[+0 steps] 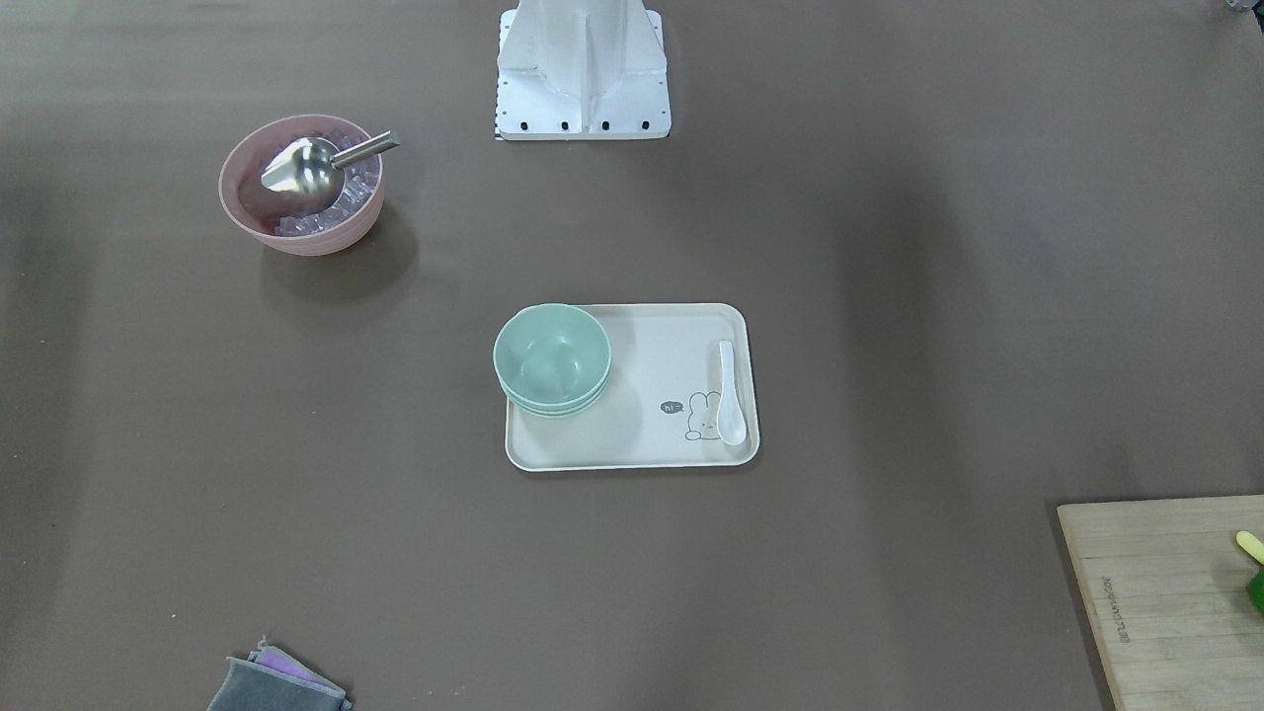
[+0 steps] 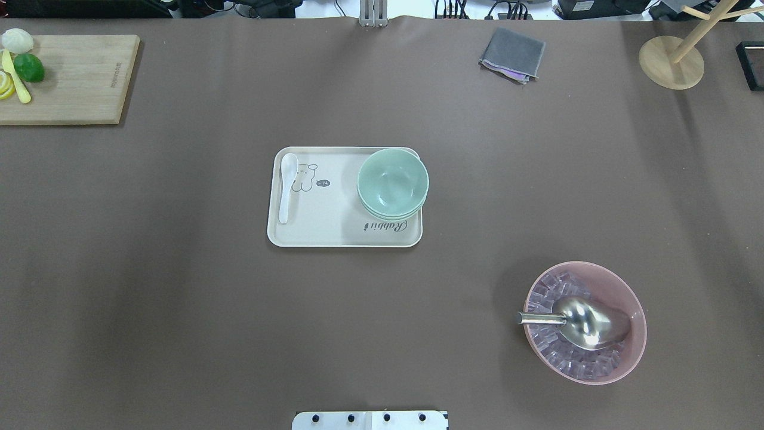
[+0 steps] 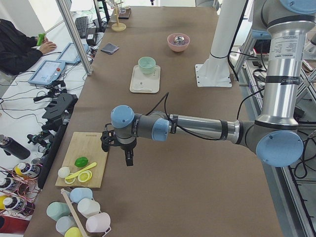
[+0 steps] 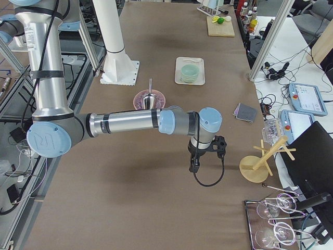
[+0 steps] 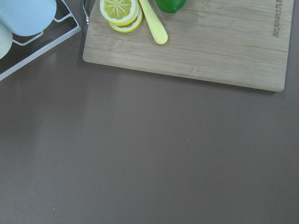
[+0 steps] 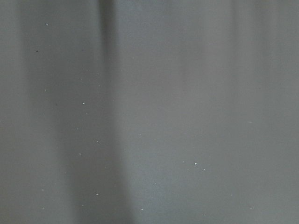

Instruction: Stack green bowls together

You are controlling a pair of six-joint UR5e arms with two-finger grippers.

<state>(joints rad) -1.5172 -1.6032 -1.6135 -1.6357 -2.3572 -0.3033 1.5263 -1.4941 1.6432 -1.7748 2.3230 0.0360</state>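
Note:
The green bowls [image 1: 551, 357] sit nested in one stack at one end of a cream tray [image 1: 642, 439], with a white spoon [image 1: 729, 393] at the tray's other end. The stack also shows in the overhead view [image 2: 393, 182] and both side views [image 3: 146, 64] [image 4: 189, 72]. My left gripper [image 3: 118, 148] hangs over the table next to the cutting board, far from the bowls. My right gripper [image 4: 200, 156] hangs over bare table near the wooden stand. Both show only in the side views, so I cannot tell whether they are open or shut.
A pink bowl [image 2: 585, 322] with ice cubes and a metal scoop stands on my right. A cutting board [image 2: 71, 77] with lime and lemon slices lies far left. A grey cloth [image 2: 512, 54] and a wooden stand [image 2: 671, 60] are far right.

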